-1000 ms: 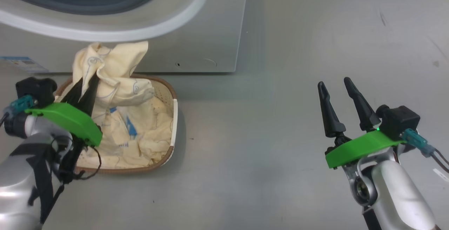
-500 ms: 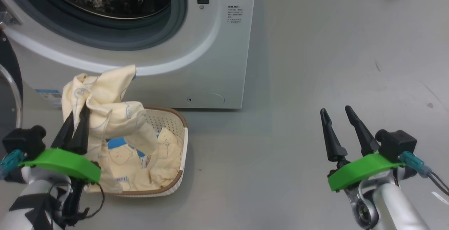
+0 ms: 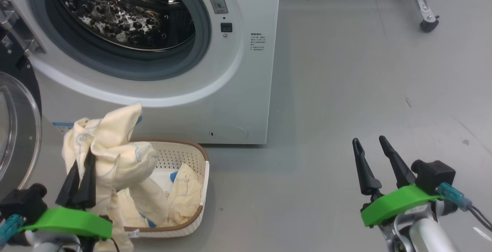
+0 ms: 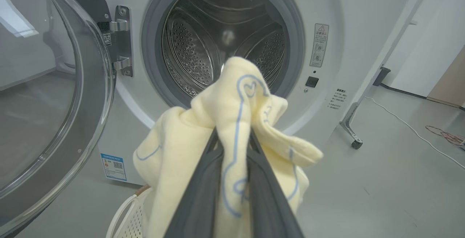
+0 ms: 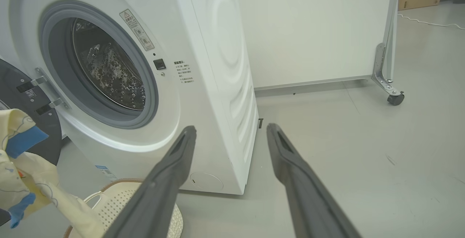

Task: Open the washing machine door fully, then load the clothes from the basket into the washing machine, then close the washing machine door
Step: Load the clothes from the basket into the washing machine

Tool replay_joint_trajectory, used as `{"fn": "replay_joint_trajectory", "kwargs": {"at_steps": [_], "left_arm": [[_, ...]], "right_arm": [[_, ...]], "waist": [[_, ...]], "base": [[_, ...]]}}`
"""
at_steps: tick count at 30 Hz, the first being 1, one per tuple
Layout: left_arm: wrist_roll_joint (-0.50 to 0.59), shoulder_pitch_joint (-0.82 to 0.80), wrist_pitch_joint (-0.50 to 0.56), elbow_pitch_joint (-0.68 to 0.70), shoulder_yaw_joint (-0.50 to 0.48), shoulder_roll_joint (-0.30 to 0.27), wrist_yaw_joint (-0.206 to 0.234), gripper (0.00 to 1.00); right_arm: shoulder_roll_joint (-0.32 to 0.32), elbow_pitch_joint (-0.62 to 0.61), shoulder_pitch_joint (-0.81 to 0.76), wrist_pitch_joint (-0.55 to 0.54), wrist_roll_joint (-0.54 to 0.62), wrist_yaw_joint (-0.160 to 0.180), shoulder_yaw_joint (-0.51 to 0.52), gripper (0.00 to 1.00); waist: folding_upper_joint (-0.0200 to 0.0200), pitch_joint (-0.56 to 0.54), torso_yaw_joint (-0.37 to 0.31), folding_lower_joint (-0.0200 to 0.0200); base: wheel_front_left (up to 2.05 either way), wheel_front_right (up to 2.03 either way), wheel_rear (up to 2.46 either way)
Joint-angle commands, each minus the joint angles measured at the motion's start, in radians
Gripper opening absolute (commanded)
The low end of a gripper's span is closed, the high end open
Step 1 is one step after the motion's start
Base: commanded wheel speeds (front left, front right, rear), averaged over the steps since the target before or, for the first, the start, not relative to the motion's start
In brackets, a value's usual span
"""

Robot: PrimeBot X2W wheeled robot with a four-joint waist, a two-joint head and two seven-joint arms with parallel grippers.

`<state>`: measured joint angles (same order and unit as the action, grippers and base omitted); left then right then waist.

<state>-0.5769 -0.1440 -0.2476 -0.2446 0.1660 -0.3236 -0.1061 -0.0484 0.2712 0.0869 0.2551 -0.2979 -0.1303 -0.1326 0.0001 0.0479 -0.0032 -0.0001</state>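
The left fingers (image 3: 89, 182) were clenched on the clothes (image 3: 115, 156), held up above the basket (image 3: 206, 167) in front of the washing machine (image 3: 246, 90). The right fingers (image 3: 364, 171) were spread, holding nothing. The washing machine door (image 3: 15, 129) was open; putting the clothes in and closing it were left.

Probably a lab: bare grey floor (image 3: 346, 90), wheeled partition (image 5: 389, 49), loose cables (image 4: 447, 136), washing machine (image 3: 246, 90).

The washing machine (image 3: 246, 90) mouth gapes wide and its drum (image 3: 123, 17) is bare, so we get a straight lane in from our left hand (image 3: 83, 157), which grips the clothes (image 3: 115, 159). The door (image 3: 15, 136) sticks out just left of that hand; the basket (image 3: 184, 150) sits below the opening. Open floor (image 3: 346, 71) surrounds our right hand (image 3: 368, 139).
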Motion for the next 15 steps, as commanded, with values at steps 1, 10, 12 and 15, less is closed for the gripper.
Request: {"fn": "replay_joint_trajectory", "kwargs": {"at_steps": [1, 10, 12, 15], "left_arm": [[0.013, -0.027, -0.014, 0.045, -0.059, -0.018, -0.007, 0.0], [0.051, 0.03, -0.014, 0.085, -0.099, 0.025, -0.019, 0.0], [0.056, 0.032, -0.014, 0.089, -0.105, 0.03, -0.02, 0.0], [0.059, 0.034, -0.014, 0.097, -0.114, 0.036, -0.022, 0.0]], "right_arm": [[-0.002, -0.028, 0.02, 0.007, -0.003, 0.0, -0.016, 1.0], [-0.002, -0.027, 0.008, 0.007, -0.005, 0.0, -0.018, 1.0], [-0.002, -0.027, 0.009, 0.007, -0.005, 0.0, -0.02, 1.0], [-0.002, -0.028, 0.011, 0.007, -0.005, 0.0, -0.023, 1.0]], "waist": [[-0.0001, -0.007, -0.001, 0.0001], [-0.0001, -0.023, -0.001, 0.0001], [-0.0001, -0.022, -0.002, 0.0001], [-0.0001, -0.016, -0.006, 0.0001]], "base": [[0.0, 0.0, 0.0], [0.0, 0.0, 0.0], [0.0, 0.0, 0.0], [0.0, 0.0, 0.0]]}}
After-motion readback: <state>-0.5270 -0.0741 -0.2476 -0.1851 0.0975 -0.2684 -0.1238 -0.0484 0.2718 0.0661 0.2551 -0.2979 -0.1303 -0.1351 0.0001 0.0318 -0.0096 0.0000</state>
